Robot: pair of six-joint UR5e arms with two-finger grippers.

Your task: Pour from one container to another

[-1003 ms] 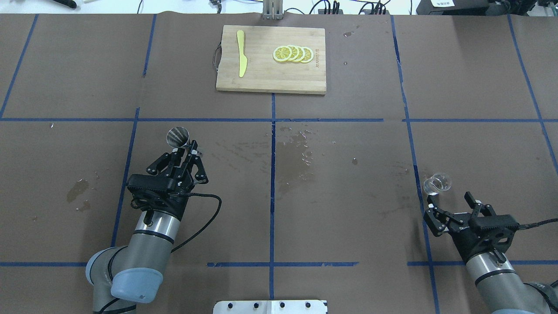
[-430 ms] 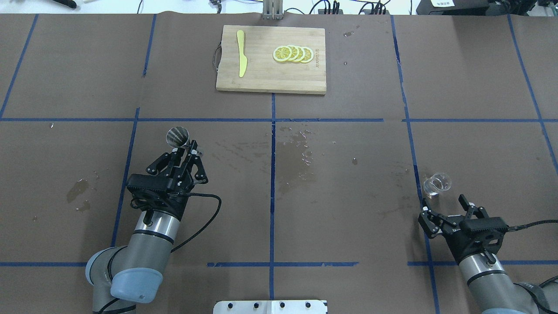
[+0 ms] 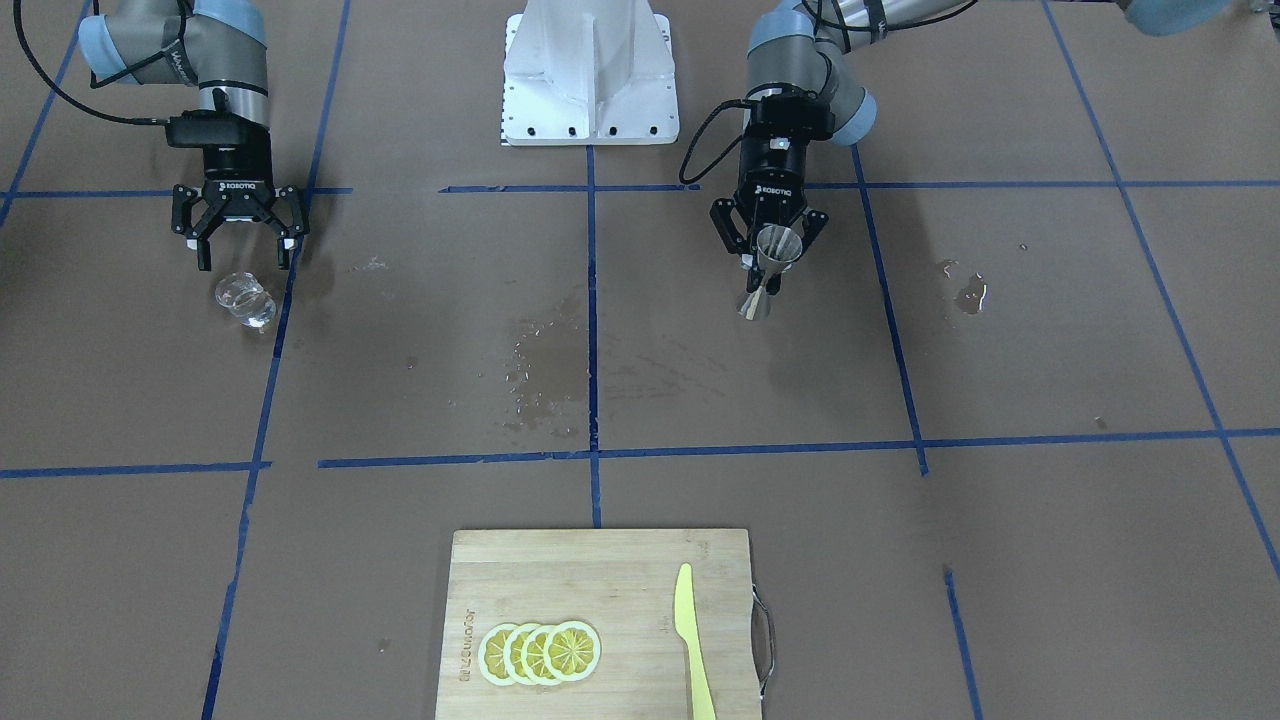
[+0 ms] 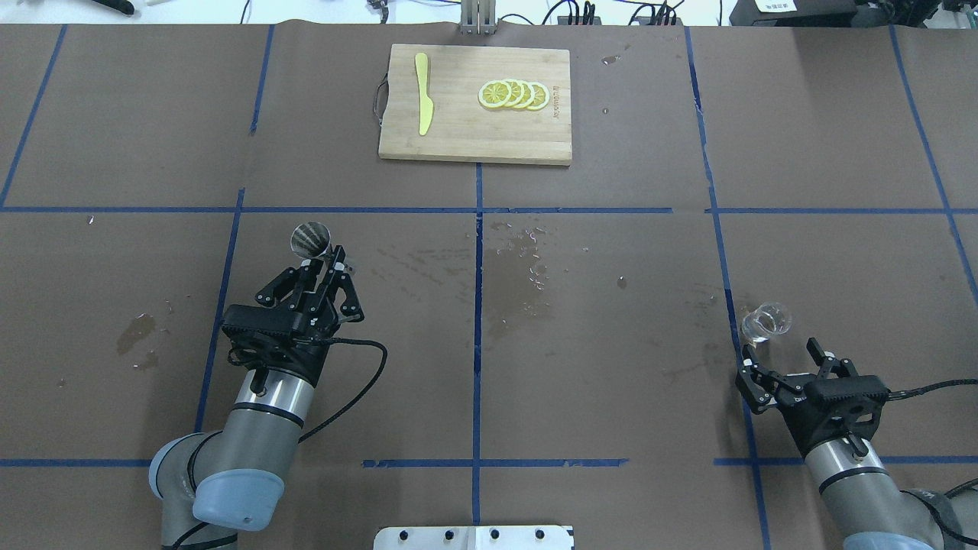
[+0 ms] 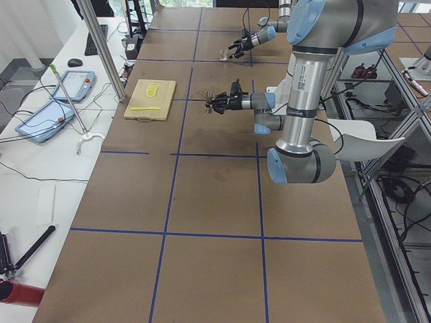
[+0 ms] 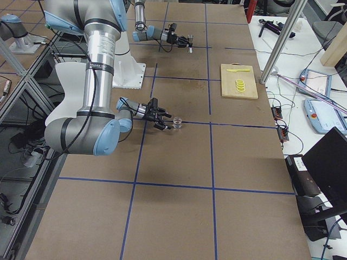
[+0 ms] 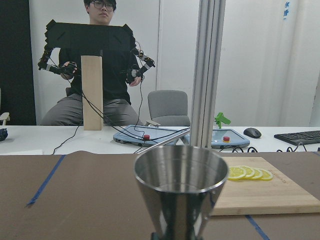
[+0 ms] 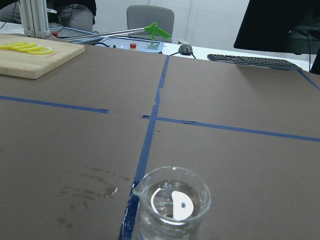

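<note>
Approach stage: right tool (image 4: 783, 349), spread wide, hovers with glass cup (image 4: 766, 321) just ahead on desk (image 4: 611, 382); farther off, left tool (image 4: 325, 266) pinches steel jigger (image 4: 312, 238) at its waist. Likely next: advance, close gently around cup.

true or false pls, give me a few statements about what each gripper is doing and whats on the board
1. The left gripper holds the steel jigger. True.
2. The right gripper is shut on the glass cup. False: it is open and stops short of the cup, which stands on the table.
3. The lemon slices lie on the cutting board. True.
4. The yellow knife lies on bare table. False: it lies on the cutting board.
</note>
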